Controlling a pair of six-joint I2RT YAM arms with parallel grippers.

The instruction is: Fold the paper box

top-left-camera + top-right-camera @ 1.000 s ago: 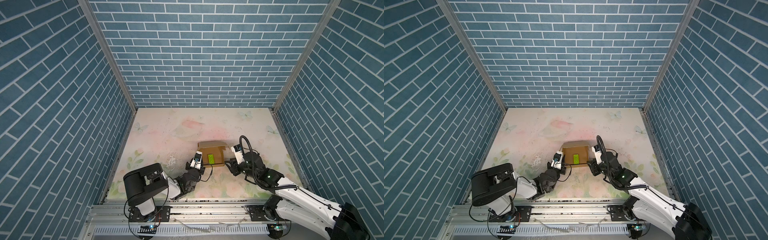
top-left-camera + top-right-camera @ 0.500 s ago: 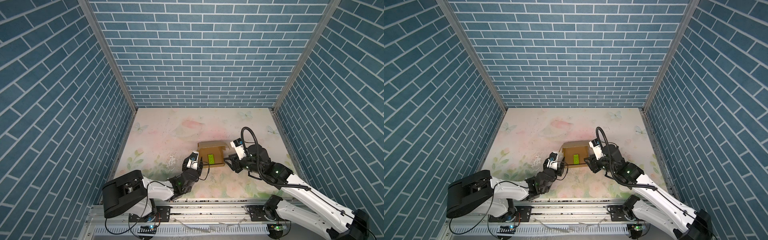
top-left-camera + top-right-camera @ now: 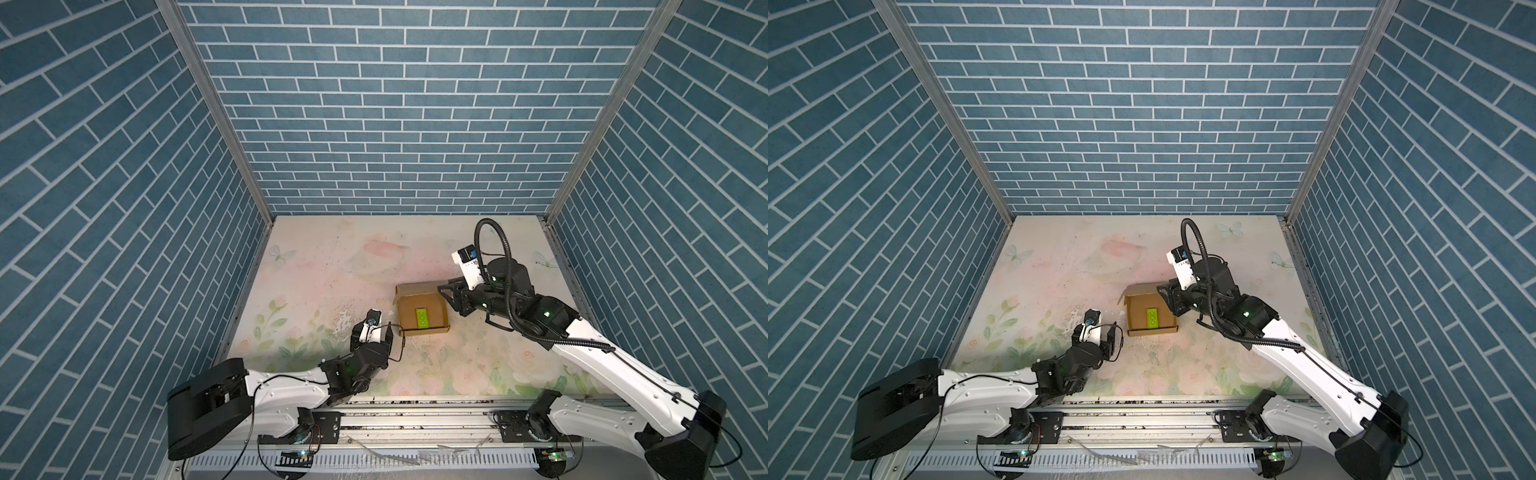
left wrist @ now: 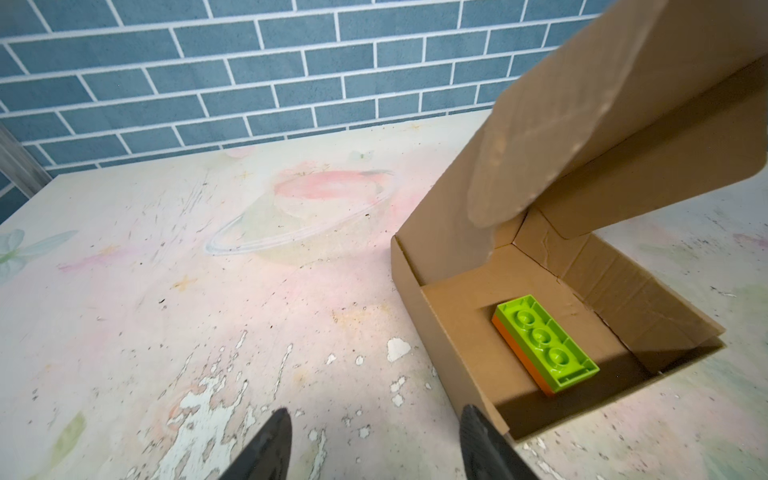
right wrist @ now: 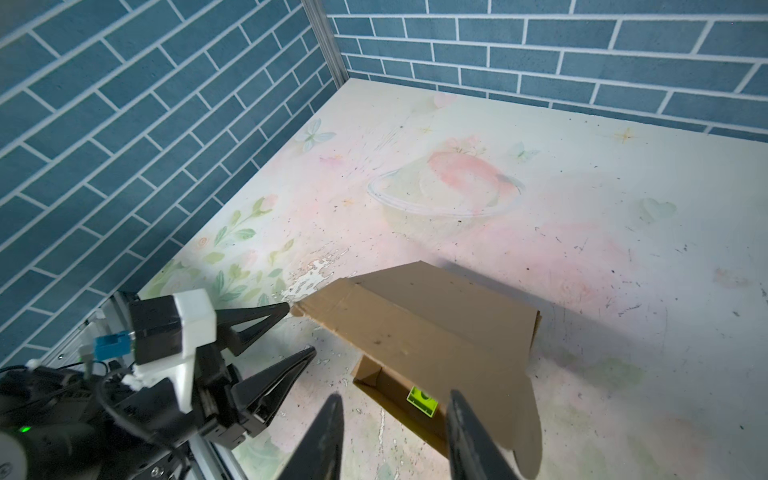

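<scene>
Plainly, the paper box (image 3: 409, 305) sits on the table (image 4: 166, 270) with its lid (image 4: 582, 104) half-raised over a green brick (image 4: 544, 345). The left gripper (image 4: 374, 411) gapes empty just beside the box's near corner; the right gripper (image 5: 395, 397) hovers partly open over the lid's edge, gripping nothing visible. Unpinned, the lid could spring back — or its side flap (image 4: 498, 183) could land outside the wall (image 4: 415, 299) and crumple.

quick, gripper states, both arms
left gripper: open, holding nothing
right gripper: open, jaws apart at the paper box, nothing clamped
</scene>
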